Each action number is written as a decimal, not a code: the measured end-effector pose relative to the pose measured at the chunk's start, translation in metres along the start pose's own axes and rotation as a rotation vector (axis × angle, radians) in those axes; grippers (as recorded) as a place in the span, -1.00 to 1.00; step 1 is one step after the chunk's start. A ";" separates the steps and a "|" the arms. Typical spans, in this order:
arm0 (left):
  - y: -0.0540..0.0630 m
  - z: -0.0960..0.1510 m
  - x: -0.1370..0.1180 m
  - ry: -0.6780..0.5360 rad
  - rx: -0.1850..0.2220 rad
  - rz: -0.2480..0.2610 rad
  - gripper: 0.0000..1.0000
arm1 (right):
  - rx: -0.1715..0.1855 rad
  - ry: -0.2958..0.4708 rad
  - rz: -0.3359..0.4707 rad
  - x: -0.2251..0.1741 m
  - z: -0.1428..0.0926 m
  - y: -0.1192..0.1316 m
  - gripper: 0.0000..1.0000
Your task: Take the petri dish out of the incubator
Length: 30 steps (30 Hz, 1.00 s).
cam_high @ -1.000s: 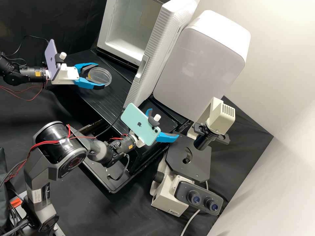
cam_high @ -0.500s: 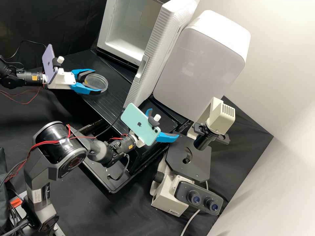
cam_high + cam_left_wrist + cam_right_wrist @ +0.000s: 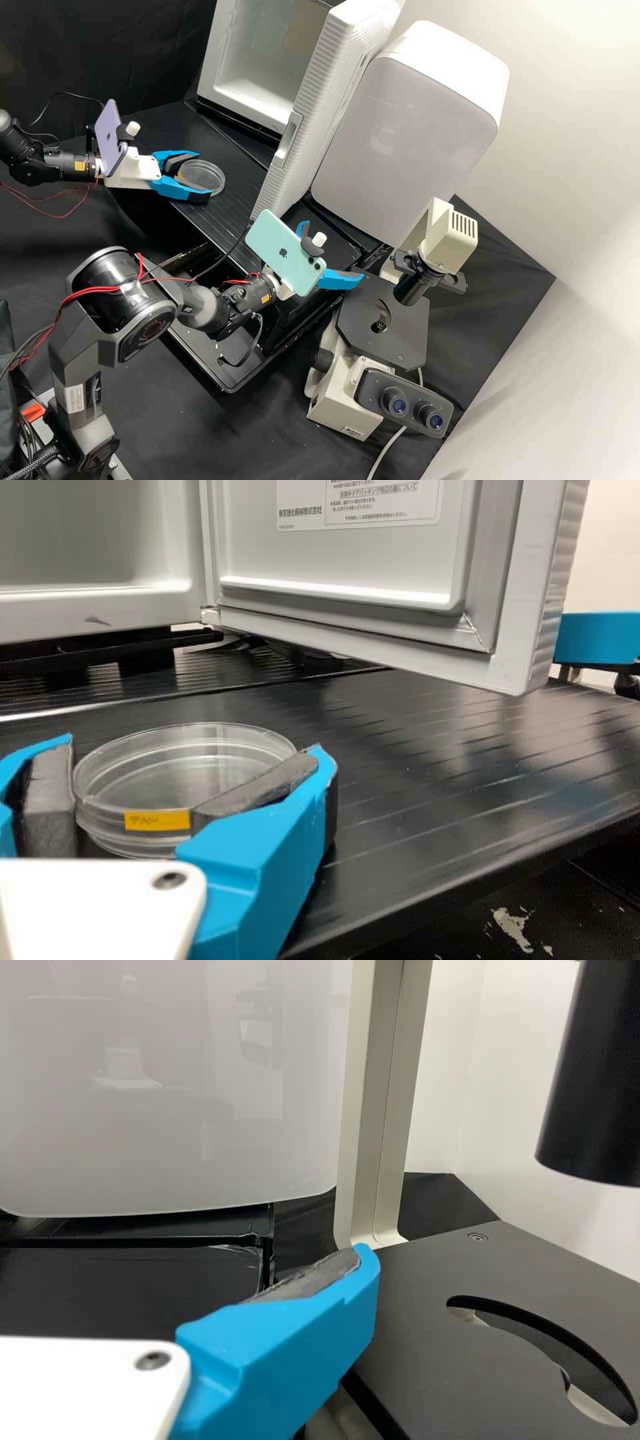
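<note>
L gripper (image 3: 197,175) pinches clear petri dish (image 3: 180,770), 1 yellow label (image 3: 157,821) on sidewall, over black tray (image 3: 450,770) outside open incubator (image 3: 267,60). R gripper (image 3: 357,275): empty.

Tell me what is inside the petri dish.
The petri dish looks empty through its clear plastic; a yellow label sits on its side wall. The left end effector's fingers cover its near edges.

High slants down on incubator (image 3: 257,87); wrist cameras close, low.
</note>
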 end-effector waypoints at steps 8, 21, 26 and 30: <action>-0.002 0.000 0.005 -0.003 -0.006 -0.003 1.00 | 0.000 0.000 0.000 0.000 0.000 0.000 1.00; -0.001 0.004 0.005 0.001 0.035 0.017 1.00 | 0.000 0.000 0.000 0.000 0.000 0.000 1.00; -0.002 0.007 0.001 0.030 0.088 0.050 1.00 | 0.000 0.000 0.000 0.000 0.000 0.000 1.00; -0.003 0.011 -0.002 0.022 0.115 0.074 1.00 | 0.000 0.000 0.000 0.000 0.000 0.000 1.00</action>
